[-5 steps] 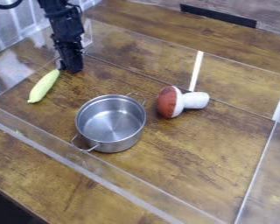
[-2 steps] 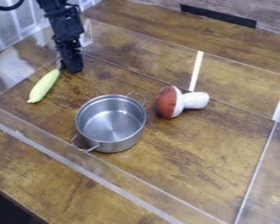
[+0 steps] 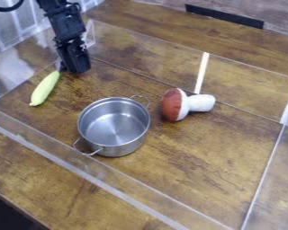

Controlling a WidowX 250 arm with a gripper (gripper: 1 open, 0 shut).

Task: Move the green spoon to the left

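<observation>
Showing small and murky near the green spoon (image 3: 44,88), the pincer (image 3: 75,67) can't be told open or closed

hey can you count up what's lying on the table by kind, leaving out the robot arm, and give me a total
Spoon, yellow-green: 1
Pot, silver metal: 1
Mushroom-shaped toy, red-brown and white: 1
Total: 3
</observation>
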